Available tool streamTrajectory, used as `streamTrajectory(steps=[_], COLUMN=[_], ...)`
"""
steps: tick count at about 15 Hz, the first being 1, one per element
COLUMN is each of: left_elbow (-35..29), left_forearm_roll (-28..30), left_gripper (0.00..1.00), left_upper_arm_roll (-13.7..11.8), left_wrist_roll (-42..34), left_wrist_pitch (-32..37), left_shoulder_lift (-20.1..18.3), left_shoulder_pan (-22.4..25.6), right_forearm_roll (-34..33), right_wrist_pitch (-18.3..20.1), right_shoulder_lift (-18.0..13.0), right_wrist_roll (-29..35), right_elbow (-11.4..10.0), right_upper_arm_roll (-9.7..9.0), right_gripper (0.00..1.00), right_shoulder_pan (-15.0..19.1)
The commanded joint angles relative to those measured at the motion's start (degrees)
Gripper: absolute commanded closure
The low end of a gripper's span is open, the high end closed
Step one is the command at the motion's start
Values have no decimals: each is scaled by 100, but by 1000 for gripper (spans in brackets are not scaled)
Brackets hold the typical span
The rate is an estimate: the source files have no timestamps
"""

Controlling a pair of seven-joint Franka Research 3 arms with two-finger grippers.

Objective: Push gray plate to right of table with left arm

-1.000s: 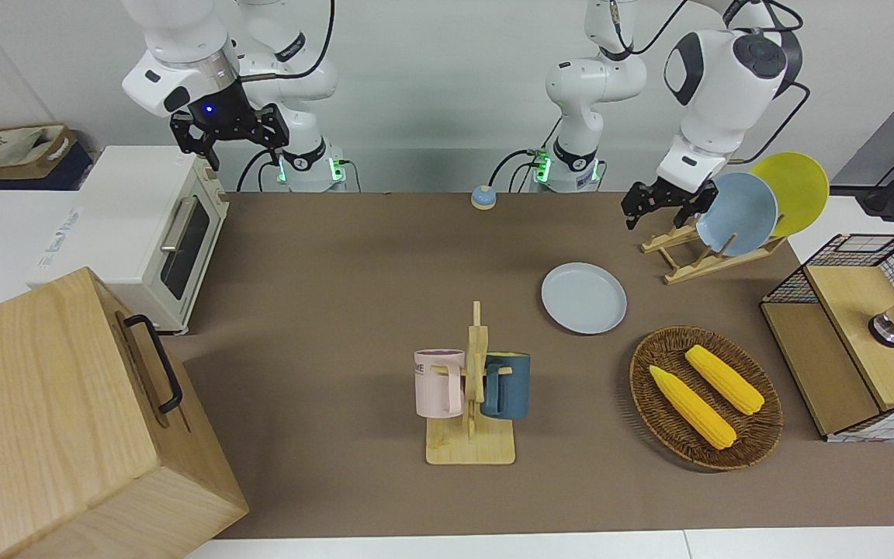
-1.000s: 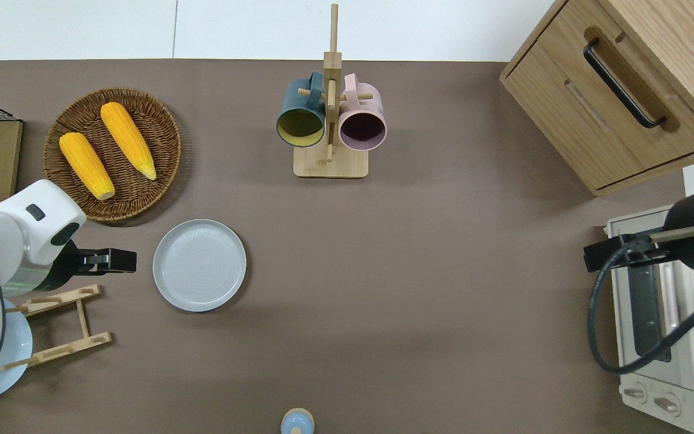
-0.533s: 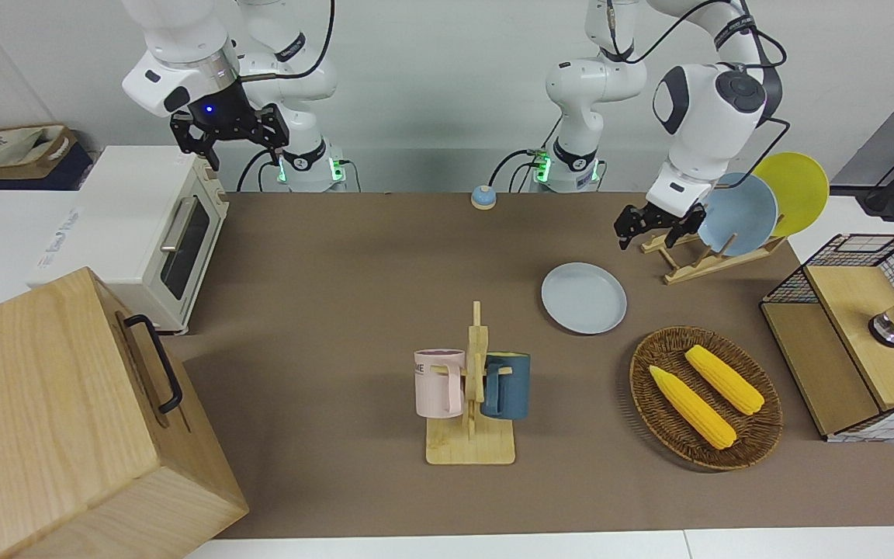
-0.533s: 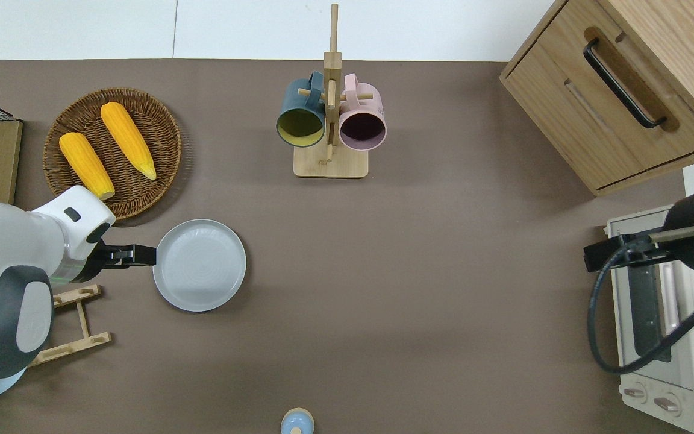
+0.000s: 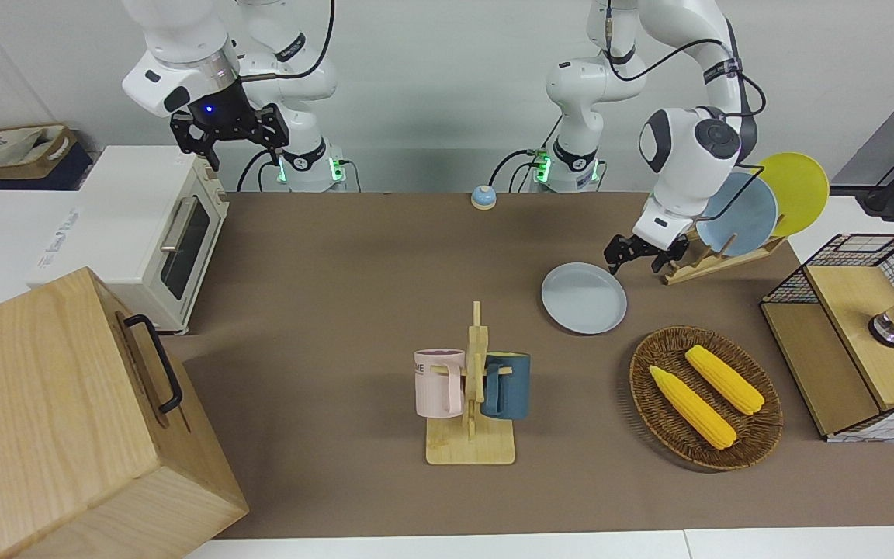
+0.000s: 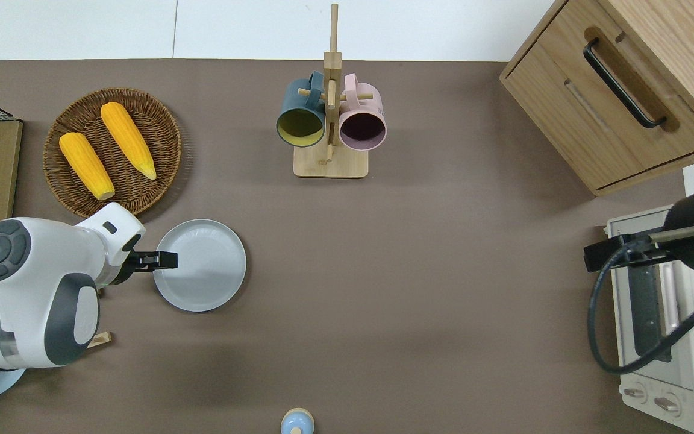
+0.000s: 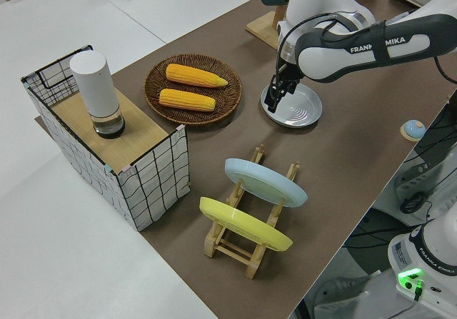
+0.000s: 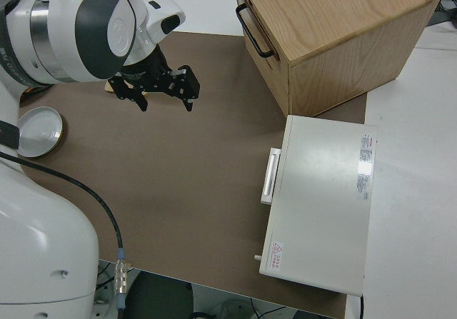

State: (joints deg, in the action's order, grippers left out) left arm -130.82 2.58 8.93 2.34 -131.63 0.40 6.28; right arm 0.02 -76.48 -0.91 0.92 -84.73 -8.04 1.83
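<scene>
The gray plate (image 5: 583,298) lies flat on the brown table (image 5: 354,264), between the wicker basket and the dish rack; it also shows in the overhead view (image 6: 205,268) and the left side view (image 7: 300,107). My left gripper (image 5: 637,260) points down, low at the plate's edge toward the left arm's end of the table. In the overhead view (image 6: 157,260) one finger overlaps the plate's rim. I cannot tell if it touches. Its fingers are apart and hold nothing. My right gripper (image 5: 228,138) is parked, open and empty.
A wooden rack holds a sky-blue plate (image 5: 738,213) and a yellow plate (image 5: 796,190). A wicker basket (image 5: 653,353) holds two corn cobs. A mug tree (image 5: 472,388) stands mid-table. A toaster oven (image 5: 144,225) and a wooden drawer box (image 5: 67,419) stand at the right arm's end.
My left gripper has come down from beside the dish rack toward the gray plate and now stands at its rim. The plate has not moved. The right arm has not moved.
</scene>
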Motion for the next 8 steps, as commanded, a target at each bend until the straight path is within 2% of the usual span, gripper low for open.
streamTrajectory(steps=[1, 8], left_elbow=[-303, -638], left_forearm_roll=[67, 67], left_gripper=[7, 7], left_upper_arm_roll=[-23, -23], left_wrist_roll=[56, 118], left_wrist_pitch=[-468, -970], left_shoulder_lift=[101, 224], left_shoulder_pan=[-39, -39], right_forearm_roll=[25, 25], right_wrist_pitch=[89, 89], right_shoulder_lift=[-14, -14], right_wrist_roll=[66, 75], right_elbow=[53, 53], right_upper_arm_roll=[-92, -92], right_gripper=[17, 17], right_shoulder_pan=[115, 107])
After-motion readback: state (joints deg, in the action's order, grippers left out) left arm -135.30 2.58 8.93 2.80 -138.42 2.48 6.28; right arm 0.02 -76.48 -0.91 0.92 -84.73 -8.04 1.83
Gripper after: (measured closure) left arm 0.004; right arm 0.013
